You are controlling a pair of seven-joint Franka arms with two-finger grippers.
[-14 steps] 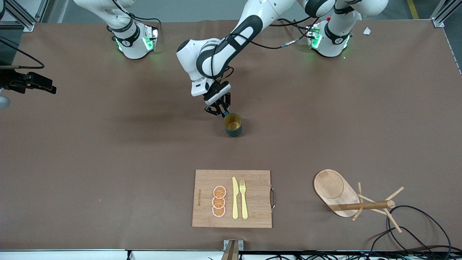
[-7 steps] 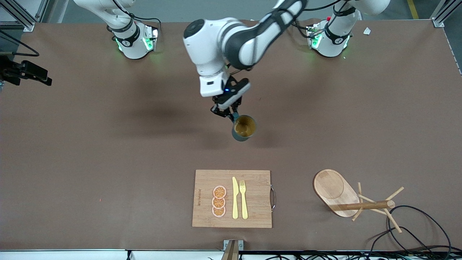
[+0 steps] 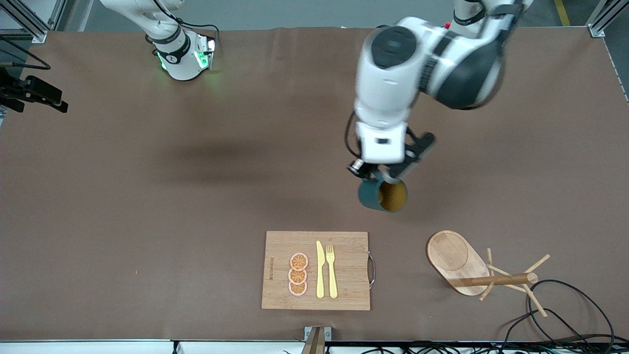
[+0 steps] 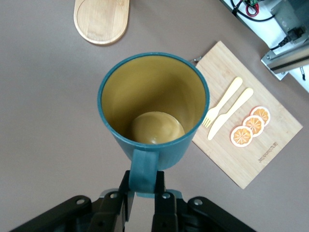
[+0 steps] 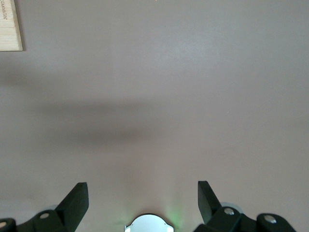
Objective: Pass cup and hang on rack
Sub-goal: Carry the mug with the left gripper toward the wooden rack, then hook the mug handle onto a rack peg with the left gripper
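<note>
The dark teal cup (image 3: 382, 195) with a yellowish inside hangs in the air, tilted, over bare table between the cutting board and the rack. My left gripper (image 3: 381, 173) is shut on its small handle; in the left wrist view the fingers (image 4: 143, 182) clamp the handle of the cup (image 4: 154, 111). The wooden rack (image 3: 454, 260), with its post (image 3: 496, 281) and thin pegs, stands nearer the front camera toward the left arm's end; its base also shows in the left wrist view (image 4: 101, 19). My right gripper (image 5: 142, 186) is open and empty, waiting above bare table at the right arm's end.
A bamboo cutting board (image 3: 344, 270) with a metal handle lies near the front edge, holding a yellow knife, a fork and three orange slices. Black cables (image 3: 565, 314) loop beside the rack. The arms' bases stand along the back edge.
My left gripper has lifted the cup off the table and carried it toward the left arm's end, closer to the rack, tilting it. The right gripper has barely shifted.
</note>
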